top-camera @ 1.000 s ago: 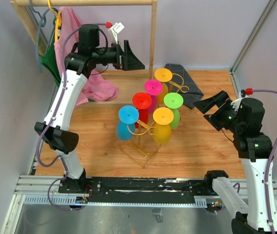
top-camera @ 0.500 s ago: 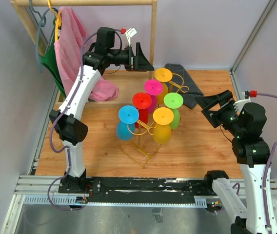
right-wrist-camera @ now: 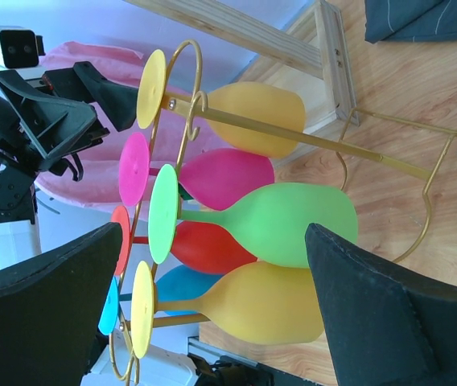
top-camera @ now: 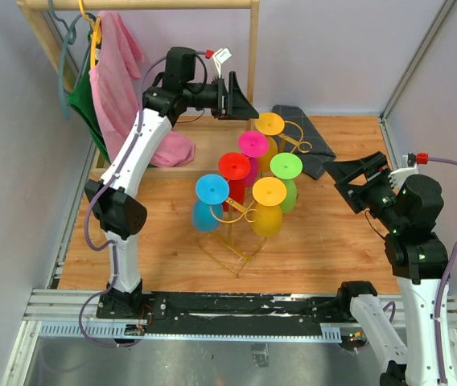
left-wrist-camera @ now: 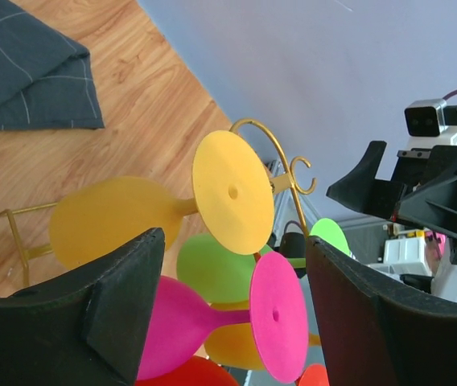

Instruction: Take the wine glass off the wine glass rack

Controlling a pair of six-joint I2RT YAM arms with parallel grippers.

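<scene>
Behind wine glass rack (top-camera: 229,232), wooden clothes rack (top-camera: 253,48), pink cloth (top-camera: 116,72)

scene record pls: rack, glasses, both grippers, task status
wine glass rack: gold wire, upright on table
glasses: six hung bowl-down: far yellow glass, magenta glass, red glass, green glass, blue glass, near yellow glass
left gripper: open, at the rack's far side, facing far yellow glass
right gripper: open, right of the rack, empty
status: all six on hooks, none gripped
</scene>
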